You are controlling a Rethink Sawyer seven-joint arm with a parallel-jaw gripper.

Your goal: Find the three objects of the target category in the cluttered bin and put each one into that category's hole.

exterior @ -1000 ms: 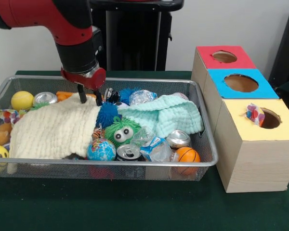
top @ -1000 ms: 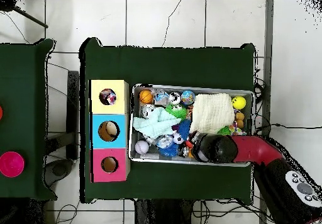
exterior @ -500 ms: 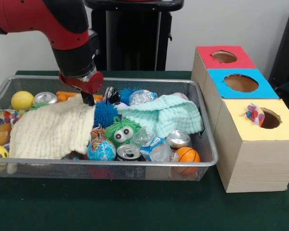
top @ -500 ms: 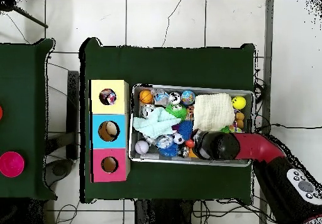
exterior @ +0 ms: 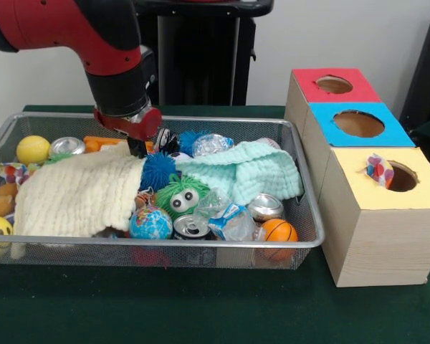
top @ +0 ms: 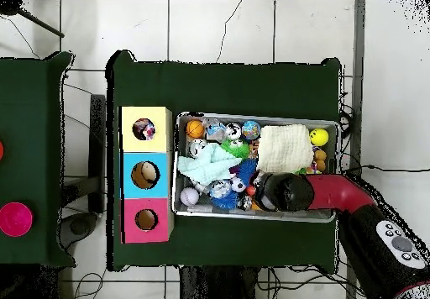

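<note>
My gripper [exterior: 137,148] reaches down at the back of the wire bin [exterior: 201,245], shut on the top right corner of the cream cloth [exterior: 75,193]. That cloth covers the bin's left half. Beside the gripper lie a blue spiky ball [exterior: 158,170] and a green furry toy with eyes [exterior: 180,197]. A mint cloth [exterior: 244,172] is heaped at the right. In front are a globe ball [exterior: 150,223], a can [exterior: 192,228] and a basketball [exterior: 278,231]. In the overhead view the arm's head [top: 285,192] hides the gripper.
Three boxes with holes stand right of the bin: red [exterior: 334,84], blue [exterior: 358,123], yellow [exterior: 383,208]. A colourful ball [exterior: 379,170] sits in the yellow hole. A yellow ball [exterior: 33,149] and a second can [exterior: 67,146] lie at the bin's far left.
The gripper was open over the cream cloth's corner a second ago; it has shut on that corner, bunching the cloth's edge.
</note>
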